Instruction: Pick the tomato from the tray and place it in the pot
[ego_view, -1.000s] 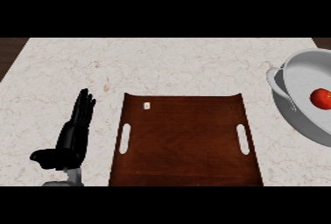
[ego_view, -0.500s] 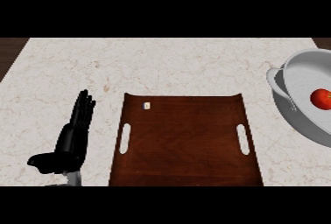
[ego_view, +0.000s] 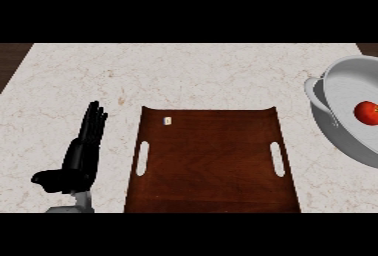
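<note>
one tray (ego_view: 212, 165), one pot (ego_view: 347, 107), one tomato (ego_view: 367, 112) and one hand (ego_view: 80, 155) are what i can count from here, all on a pale marbled tabletop (ego_view: 184, 72).

the tomato is red and round and it lies inside the pot, on the pot's pale inner floor, close to the right edge of the view. the pot is grey and wide, standing at the far right of the tabletop, partly cut off by the edge; a handle (ego_view: 319, 97) sticks out on its left side toward the tray. pot and tray are apart, with bare marble between them.

the tray is dark brown wood, rectangular, in the middle of the view and running off the near edge. it has two pale slots for handles, one on the left side (ego_view: 142, 158) and one on the right side (ego_view: 277, 159). the only thing in it is a small white tag (ego_view: 167, 120) near its far left corner; if there is writing on it, it is too small to read.

the left hand rests just left of the tray, fingers straight and pointing away, thumb out to the left, holding nothing. the right hand is out of sight.
</note>
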